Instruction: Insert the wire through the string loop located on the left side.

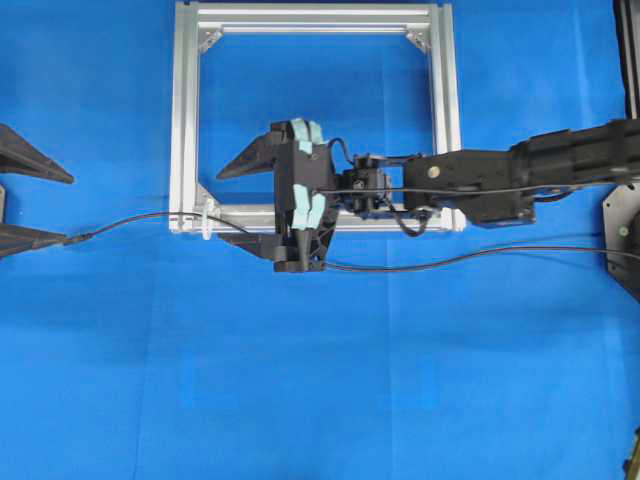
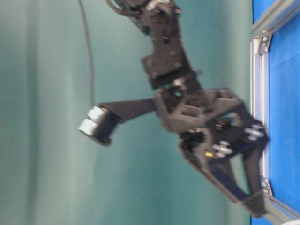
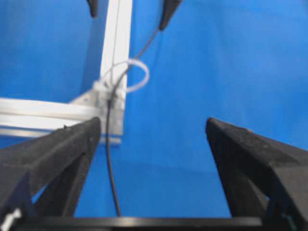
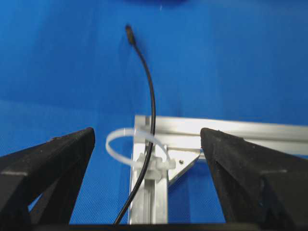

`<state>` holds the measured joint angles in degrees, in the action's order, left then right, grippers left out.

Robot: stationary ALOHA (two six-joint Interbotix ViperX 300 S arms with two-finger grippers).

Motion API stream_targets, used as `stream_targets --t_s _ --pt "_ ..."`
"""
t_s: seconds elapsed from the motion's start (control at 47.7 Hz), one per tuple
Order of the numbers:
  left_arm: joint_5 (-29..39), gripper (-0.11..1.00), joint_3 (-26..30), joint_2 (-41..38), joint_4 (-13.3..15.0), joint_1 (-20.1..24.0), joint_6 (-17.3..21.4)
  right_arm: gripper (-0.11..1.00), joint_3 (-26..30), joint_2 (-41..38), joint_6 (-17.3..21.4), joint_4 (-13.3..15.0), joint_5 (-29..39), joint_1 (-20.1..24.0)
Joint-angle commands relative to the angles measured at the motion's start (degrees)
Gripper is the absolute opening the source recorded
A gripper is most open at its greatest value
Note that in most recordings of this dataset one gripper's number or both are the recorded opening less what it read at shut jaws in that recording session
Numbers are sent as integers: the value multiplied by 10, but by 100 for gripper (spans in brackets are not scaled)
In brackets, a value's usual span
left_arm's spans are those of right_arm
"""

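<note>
The thin black wire (image 1: 130, 222) runs from the right across the mat and over the silver frame's (image 1: 186, 120) lower left corner. There it passes through the small white string loop (image 1: 207, 220). Its plug (image 1: 75, 239) lies at the tip of one finger of my left gripper (image 1: 68, 210), which is open. In the left wrist view the wire (image 3: 109, 159) lies between the spread fingers of the left gripper (image 3: 153, 122), uncaught, and goes up through the loop (image 3: 146, 77). My right gripper (image 1: 221, 206) hangs open over that corner. Seen from the right wrist, the wire (image 4: 150, 91) threads the loop (image 4: 107, 144) between the parted fingers of the right gripper (image 4: 147, 131), and the plug (image 4: 129, 31) lies beyond.
The frame (image 4: 231, 127) lies flat on the blue mat, with corner brackets (image 1: 417, 40) inside its corners. The right arm (image 1: 520, 170) stretches across the frame's lower rail. Dark fixtures (image 1: 625, 230) stand at the right edge. Open mat spreads in front of the frame.
</note>
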<state>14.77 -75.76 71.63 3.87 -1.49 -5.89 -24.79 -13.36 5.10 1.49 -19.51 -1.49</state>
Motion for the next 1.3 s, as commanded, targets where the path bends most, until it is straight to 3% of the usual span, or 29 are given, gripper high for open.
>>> stream_targets --t_s 0.0,0.587,1.278 --pt "-21 85 7 -10 -2 2 2 96 4 37 0 1 8 -1" --pt "-113 85 -4 -40 -5 2 4 96 -6 100 1 1 38 -1" --pt "-113 85 -4 -39 -7 2 7 96 -6 100 4 0 37 -1"
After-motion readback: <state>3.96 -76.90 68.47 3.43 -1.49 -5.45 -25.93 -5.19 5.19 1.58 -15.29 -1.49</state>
